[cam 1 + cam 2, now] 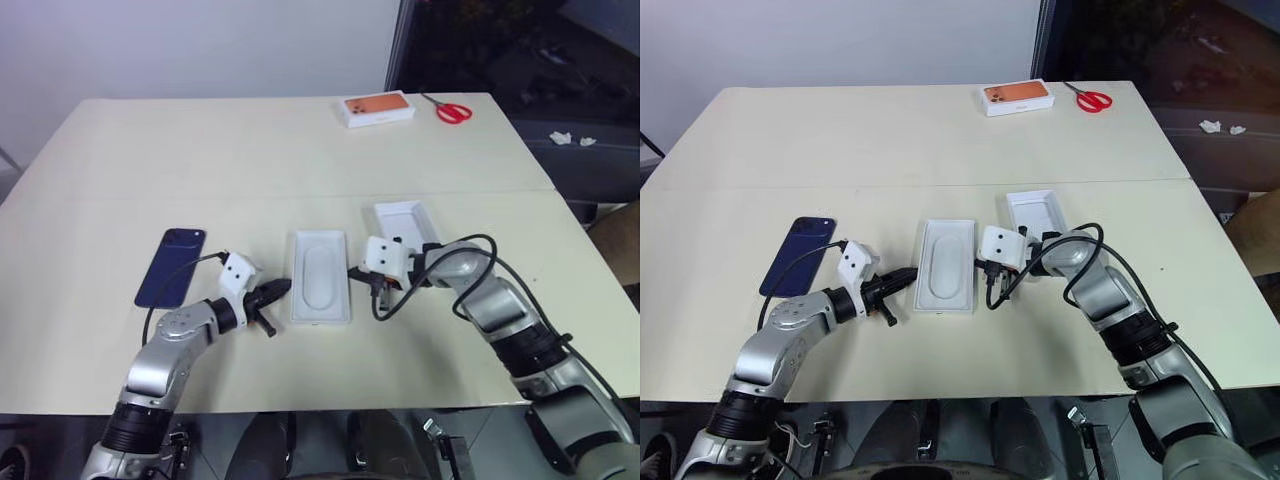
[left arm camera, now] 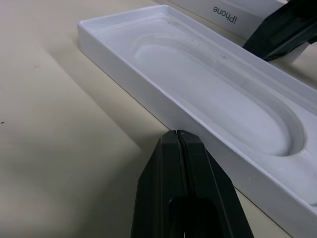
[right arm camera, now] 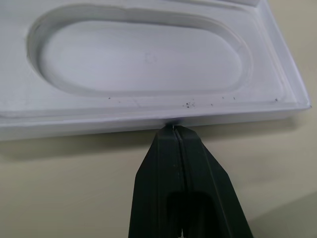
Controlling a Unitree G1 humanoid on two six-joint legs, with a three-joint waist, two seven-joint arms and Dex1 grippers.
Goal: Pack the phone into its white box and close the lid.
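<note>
Orange-topped box [image 1: 378, 109] beside red scissors [image 1: 452, 111] (far edge); table [image 1: 200, 150] — cream.

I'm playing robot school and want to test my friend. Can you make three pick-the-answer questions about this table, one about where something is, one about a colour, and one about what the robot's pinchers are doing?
1. Where does the phone lie?
A. Inside the white tray
B. On the table, to the robot's left of the tray
C. On the box with the orange top

2. What colour are the handles of the scissors?
A. Red
B. Green
C. Yellow

3. How are the fingers of the left gripper and right gripper?
A. Both wide open
B. One open, one shut
C. Both shut

Answers:
1 B: the phone rests flat on the table, apart from the white tray with the rounded recess.
2 A: the handles at the far edge show red.
3 C: each wrist view shows the black fingers pressed together at the tray's side.
</note>
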